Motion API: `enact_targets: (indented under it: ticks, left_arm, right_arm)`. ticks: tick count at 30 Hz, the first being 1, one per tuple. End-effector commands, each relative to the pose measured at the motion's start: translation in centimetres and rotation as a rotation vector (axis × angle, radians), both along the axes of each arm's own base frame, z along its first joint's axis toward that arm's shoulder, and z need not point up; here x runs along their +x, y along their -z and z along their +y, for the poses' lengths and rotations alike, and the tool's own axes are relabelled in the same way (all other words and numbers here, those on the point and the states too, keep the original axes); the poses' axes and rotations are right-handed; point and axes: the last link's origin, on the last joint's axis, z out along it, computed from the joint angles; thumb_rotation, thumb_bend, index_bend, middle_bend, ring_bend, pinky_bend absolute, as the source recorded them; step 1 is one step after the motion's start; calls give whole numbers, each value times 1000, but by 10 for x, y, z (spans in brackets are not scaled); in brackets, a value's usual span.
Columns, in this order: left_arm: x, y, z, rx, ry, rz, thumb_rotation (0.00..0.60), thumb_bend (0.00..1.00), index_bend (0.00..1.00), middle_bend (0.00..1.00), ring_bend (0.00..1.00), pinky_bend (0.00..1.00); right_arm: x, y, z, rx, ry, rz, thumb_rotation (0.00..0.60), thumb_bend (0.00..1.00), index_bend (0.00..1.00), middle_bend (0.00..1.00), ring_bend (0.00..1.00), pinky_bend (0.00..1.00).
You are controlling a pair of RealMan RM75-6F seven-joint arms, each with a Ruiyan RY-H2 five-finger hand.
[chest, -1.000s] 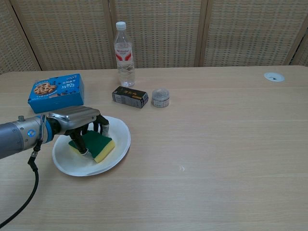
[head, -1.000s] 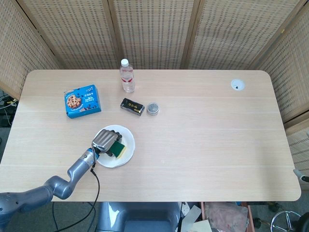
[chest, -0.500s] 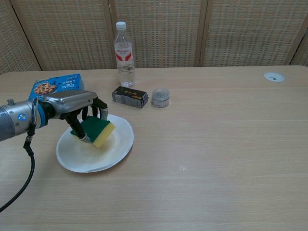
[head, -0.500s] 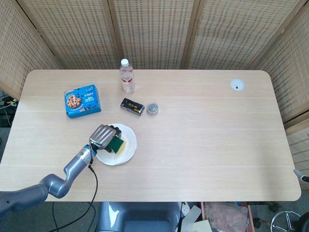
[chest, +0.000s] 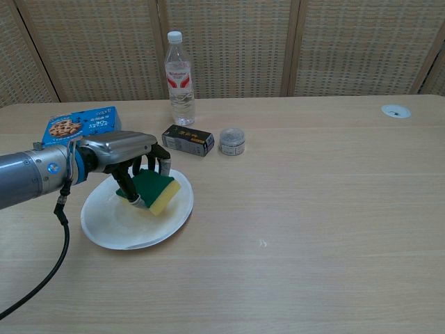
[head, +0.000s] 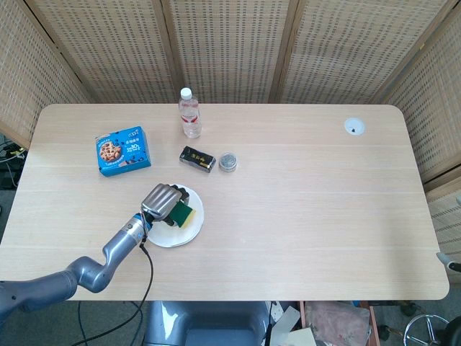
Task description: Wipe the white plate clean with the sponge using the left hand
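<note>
The white plate (head: 171, 232) (chest: 122, 223) lies on the table's front left part. My left hand (head: 160, 201) (chest: 128, 156) grips the green and yellow sponge (head: 184, 214) (chest: 157, 191) over the plate's right half, green side under the fingers. In the chest view the sponge looks tilted, its yellow edge low near the plate's right rim. Whether it touches the plate I cannot tell. Of my right hand only a fingertip shows, at the head view's right edge.
A blue cookie box (head: 122, 150) (chest: 80, 127) lies behind the plate to the left. A water bottle (head: 189, 113) (chest: 179, 77), a small black box (head: 197, 158) (chest: 188, 140) and a little round tin (head: 227, 161) (chest: 231, 140) stand behind it. A cable (chest: 49, 264) hangs from my left forearm.
My left hand has carried the sponge from the plate's middle toward its right rim. The plate has slid slightly to the right.
</note>
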Motion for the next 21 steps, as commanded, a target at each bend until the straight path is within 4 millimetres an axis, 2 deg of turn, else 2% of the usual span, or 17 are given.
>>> enact_targets:
  ticks: [1, 11, 21]
  left_arm:
    - [-3, 10, -3, -12, -13, 14, 600, 151, 661, 411, 368, 448]
    - [-13, 21, -7, -41, -130, -70, 600, 186, 696, 420, 368, 450]
    - [-21, 34, -11, -60, -132, -54, 600, 205, 707, 425, 369, 452]
  right_arm:
    - [0, -1, 0, -3, 2, -1, 600, 0, 0, 0, 0, 0]
    - [0, -2, 1, -3, -1, -3, 600, 0, 0, 0, 0, 0]
    - [0, -1, 1, -1, 0, -1, 600, 0, 0, 0, 0, 0]
